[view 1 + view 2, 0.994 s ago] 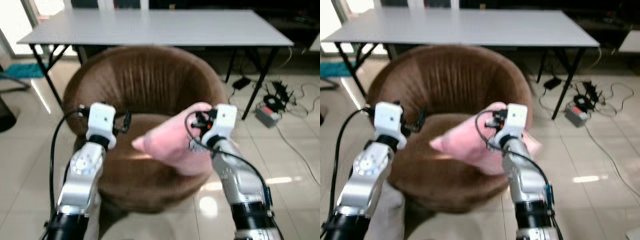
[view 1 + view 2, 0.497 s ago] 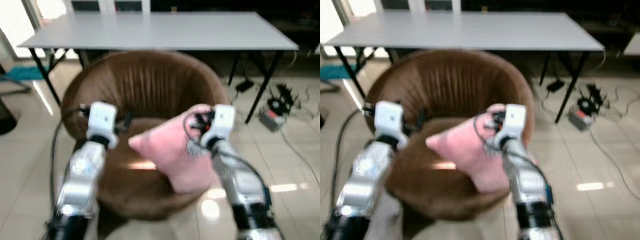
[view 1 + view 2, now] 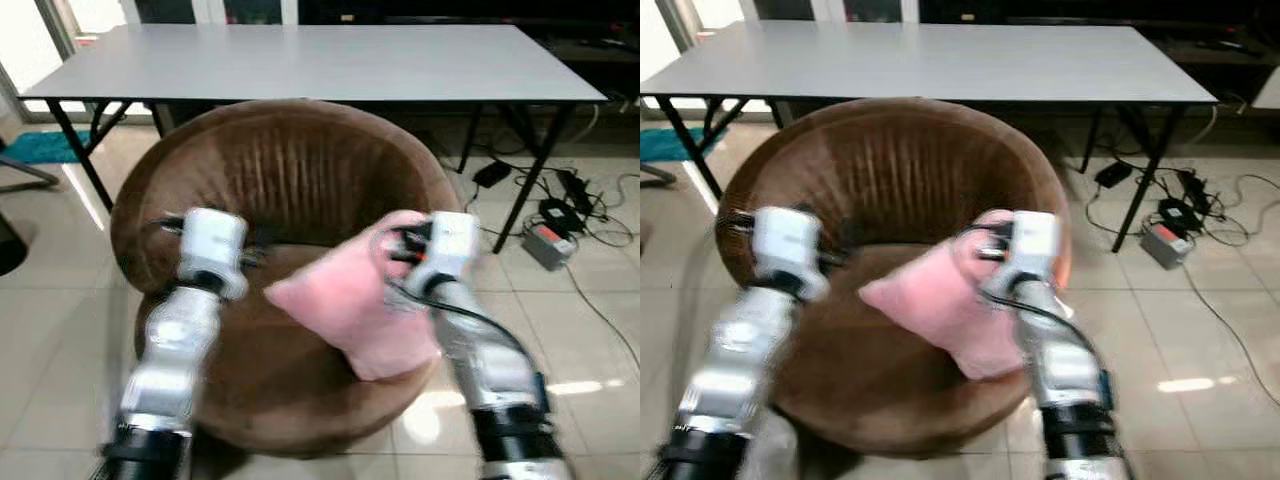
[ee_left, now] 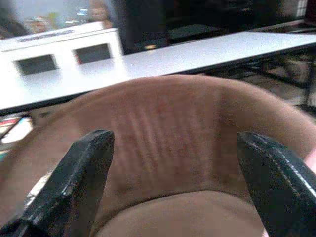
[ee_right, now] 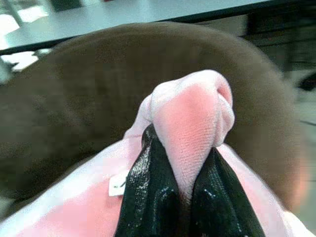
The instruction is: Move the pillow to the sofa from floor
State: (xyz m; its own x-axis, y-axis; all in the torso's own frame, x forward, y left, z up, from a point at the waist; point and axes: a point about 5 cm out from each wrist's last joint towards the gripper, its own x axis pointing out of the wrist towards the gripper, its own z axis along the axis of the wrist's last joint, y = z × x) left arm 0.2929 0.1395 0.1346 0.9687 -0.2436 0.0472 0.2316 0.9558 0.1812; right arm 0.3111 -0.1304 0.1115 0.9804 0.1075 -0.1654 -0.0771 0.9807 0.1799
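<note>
Holding the pink pillow [image 3: 350, 305] over the seat of the brown sofa [image 3: 280, 170], pinched by one bunched corner in my right gripper [image 5: 170, 190], fingers clamped tight on the fabric. Pillow hangs off the floor, its lower edge near the seat front, can't tell if touching. It looks light, soft and floppy, velvety so it may slip; the corner fold gives a firm hold, though the body sags. My left gripper [image 4: 173, 182] is spread wide, empty, pointing at the sofa back. Grey worktop [image 3: 320, 55] behind; cables [image 3: 560, 200] on the floor well apart.
</note>
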